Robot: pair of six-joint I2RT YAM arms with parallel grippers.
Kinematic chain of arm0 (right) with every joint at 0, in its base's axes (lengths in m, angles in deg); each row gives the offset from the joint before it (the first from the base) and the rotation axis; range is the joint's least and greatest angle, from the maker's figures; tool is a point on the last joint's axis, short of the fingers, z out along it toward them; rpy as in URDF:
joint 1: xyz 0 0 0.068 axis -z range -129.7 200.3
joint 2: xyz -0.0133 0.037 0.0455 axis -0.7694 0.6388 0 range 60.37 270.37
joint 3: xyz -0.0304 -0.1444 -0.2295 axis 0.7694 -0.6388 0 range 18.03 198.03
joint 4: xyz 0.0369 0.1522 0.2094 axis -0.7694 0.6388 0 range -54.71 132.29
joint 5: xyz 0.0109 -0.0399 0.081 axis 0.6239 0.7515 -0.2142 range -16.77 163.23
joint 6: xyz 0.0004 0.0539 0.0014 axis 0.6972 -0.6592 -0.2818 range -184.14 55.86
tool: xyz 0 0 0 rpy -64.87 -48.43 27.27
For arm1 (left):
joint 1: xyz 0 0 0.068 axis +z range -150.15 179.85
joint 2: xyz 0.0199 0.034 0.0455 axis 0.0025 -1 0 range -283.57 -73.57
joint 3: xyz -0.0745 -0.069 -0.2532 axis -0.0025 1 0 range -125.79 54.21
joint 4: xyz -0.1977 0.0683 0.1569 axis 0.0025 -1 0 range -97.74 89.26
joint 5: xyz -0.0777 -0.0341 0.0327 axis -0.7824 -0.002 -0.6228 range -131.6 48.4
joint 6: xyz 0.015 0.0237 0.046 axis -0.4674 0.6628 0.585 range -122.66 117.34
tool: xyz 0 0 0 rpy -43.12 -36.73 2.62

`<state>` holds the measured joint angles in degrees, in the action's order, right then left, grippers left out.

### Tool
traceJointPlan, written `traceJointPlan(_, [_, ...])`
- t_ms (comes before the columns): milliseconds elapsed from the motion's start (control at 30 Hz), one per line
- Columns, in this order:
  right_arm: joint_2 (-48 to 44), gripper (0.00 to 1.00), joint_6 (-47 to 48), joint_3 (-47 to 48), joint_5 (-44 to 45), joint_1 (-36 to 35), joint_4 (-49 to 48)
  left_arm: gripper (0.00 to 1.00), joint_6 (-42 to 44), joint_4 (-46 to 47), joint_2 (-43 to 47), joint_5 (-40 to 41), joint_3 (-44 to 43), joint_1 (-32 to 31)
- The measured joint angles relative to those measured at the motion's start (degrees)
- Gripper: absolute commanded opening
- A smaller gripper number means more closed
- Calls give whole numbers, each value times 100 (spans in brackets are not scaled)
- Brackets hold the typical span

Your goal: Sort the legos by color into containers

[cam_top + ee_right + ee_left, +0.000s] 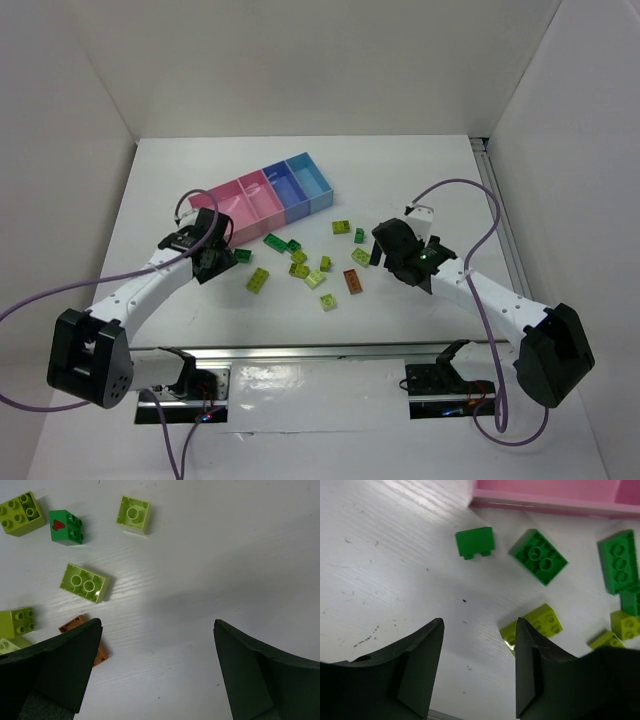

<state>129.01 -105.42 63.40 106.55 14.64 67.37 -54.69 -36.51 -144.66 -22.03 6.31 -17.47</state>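
The containers (pixel 258 213), a joined row of four open bins, are set on the white table (pixel 420 180) toward its far edge and left of its middle. Two pink bins are followed by a darker blue one and a light blue one (pixel 322 200) at the right end.

The legos (pixel 299 270) are scattered on the table's middle, on the near side of the bins and between the two arms. Dark green and yellow-green bricks are mixed there, and a single orange-brown brick (pixel 353 281) lies toward the right of the group.

The left gripper (pixel 479 625) is held low over the table near the pink bins. Its jaws are parted and only bare table is seen between them. A yellow-green brick (pixel 540 622) lies just beside its right finger and is partly hidden by it.

The right gripper (pixel 157 627) is spread wide over bare table at the right of the scatter, with nothing gripped.

A small red printed mark is carried on the side of one dark green brick (pixel 66 527); its shape cannot be read as writing.
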Motion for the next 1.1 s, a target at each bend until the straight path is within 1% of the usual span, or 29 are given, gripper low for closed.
traceJointPlan(33, [0, 100, 11, 0, -9, 0, -2, 61, -79, 13, -59, 33, 28, 66])
traceJointPlan(233, [13, 100, 48, 0, -39, -13, 2, 60, -240, 249, -400, 72, 140, 645])
traceJointPlan(300, [13, 100, 48, -2, -50, -37, 4, 66, -240, 372, -588, 74, 131, 772])
traceJointPlan(367, [11, 100, 50, -2, -55, -48, 7, 74, -247, 415, -828, 79, 87, 800])
traceJointPlan(500, [4, 100, 50, -2, -52, -48, 11, 75, -260, 494, -1174, 98, 50, 791])
traceJointPlan(600, [4, 100, 48, -4, -52, -48, 11, 74, -262, 562, -1342, 107, 11, 787])
traceJointPlan(767, [7, 100, 48, -76, -59, -57, 7, 74, -262, 767, -1373, 116, 9, 787])
traceJointPlan(900, [83, 100, 50, -105, -76, -90, 9, 80, -260, 855, -1429, 120, -44, 778])
traceJointPlan(1000, [125, 100, 50, -107, -81, -140, 9, 79, -262, 881, -1482, 160, -125, 743])
traceJointPlan(1100, [133, 100, 50, -107, -81, -168, 9, 69, -273, 901, -1589, 214, -240, 728])
